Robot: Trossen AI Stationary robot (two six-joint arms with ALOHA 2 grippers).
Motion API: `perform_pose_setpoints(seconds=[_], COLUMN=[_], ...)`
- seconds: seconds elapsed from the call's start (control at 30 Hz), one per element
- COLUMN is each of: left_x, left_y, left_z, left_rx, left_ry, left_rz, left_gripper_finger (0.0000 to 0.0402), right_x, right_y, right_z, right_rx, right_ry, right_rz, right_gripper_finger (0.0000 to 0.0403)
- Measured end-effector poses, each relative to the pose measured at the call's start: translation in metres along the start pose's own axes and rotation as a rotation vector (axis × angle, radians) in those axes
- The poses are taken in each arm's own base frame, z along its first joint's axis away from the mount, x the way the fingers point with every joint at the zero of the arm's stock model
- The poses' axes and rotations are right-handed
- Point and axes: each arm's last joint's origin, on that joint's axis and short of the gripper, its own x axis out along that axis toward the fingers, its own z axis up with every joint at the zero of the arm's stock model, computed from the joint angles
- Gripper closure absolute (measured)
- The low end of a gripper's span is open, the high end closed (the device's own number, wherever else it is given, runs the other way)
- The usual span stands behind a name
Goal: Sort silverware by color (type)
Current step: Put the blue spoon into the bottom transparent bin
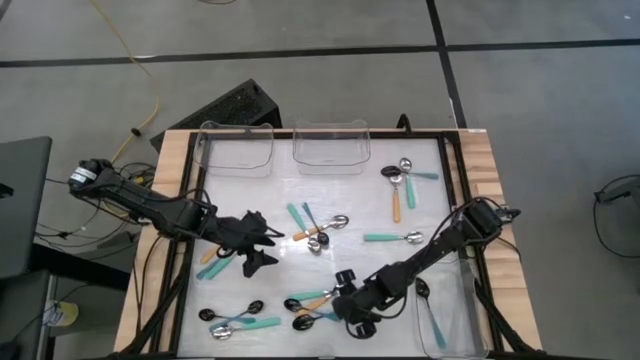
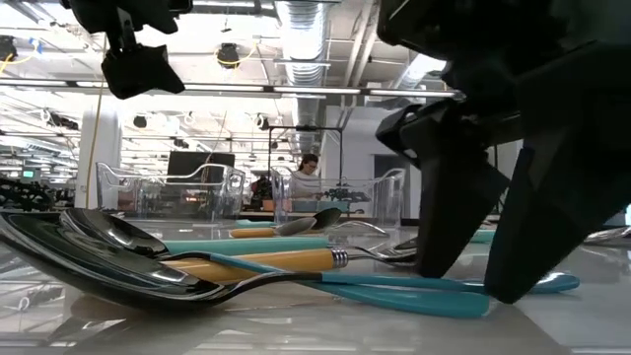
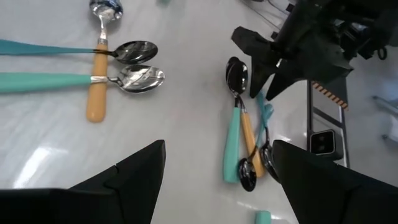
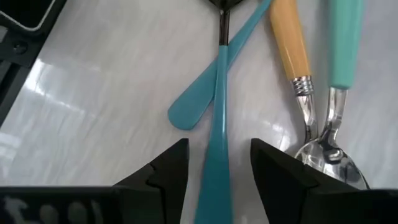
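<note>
right pincer (image 4: 214,165): open narrowly astride a teal-handled spoon (image 4: 214,143) near counter's (image 1: 360,215) front edge | risk: crossed second teal handle (image 4: 199,102) and orange-handled spoon (image 4: 291,43) just beside could snag or drag | left pincer (image 3: 217,171): wide open, empty, hovering mid-counter

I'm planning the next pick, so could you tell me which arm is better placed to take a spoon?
Right. The right gripper is open, low over the table, straddling a teal spoon handle. The left gripper is open too, with no spoon between its fingers.
</note>
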Motion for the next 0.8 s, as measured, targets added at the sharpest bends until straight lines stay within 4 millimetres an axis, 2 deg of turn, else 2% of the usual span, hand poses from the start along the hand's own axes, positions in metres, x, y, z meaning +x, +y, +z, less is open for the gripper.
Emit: perform_pose_setpoints(seconds=[0.1, 0.23, 0.37, 0.6, 0.7, 0.8], left_x=[0.0, -0.001, 0.0, 0.0, 0.0, 0.0], left_y=[-0.001, -0.002, -0.002, -0.002, -0.002, -0.002], left_z=[-0.001, -0.002, -0.002, -0.002, -0.002, -0.002], left_rx=[0.004, 0.008, 0.008, 0.014, 0.014, 0.015], left_ry=[-0.008, -0.008, -0.008, -0.008, -0.008, -0.004], left_rz=[0.006, 0.005, 0.005, 0.005, 0.005, 0.001], left_gripper_finger=[0.0121, 0.0121, 0.0121, 0.0121, 0.0121, 0.0121], right_x=[0.0, 0.0, 0.0, 0.0, 0.0, 0.0], right_y=[0.004, 0.004, 0.001, -0.023, -0.03, -0.031], right_z=[-0.004, -0.003, 0.0, 0.001, 0.002, 0.002], right_rx=[-0.011, -0.003, 0.011, 0.205, 0.229, 0.264], right_ry=[0.014, 0.006, -0.019, 0.01, 0.016, 0.021], right_rz=[-0.048, -0.066, -0.055, -0.093, -0.076, -0.062], right_gripper_finger=[0.0216, 0.0245, 0.029, 0.0381, 0.0389, 0.0375])
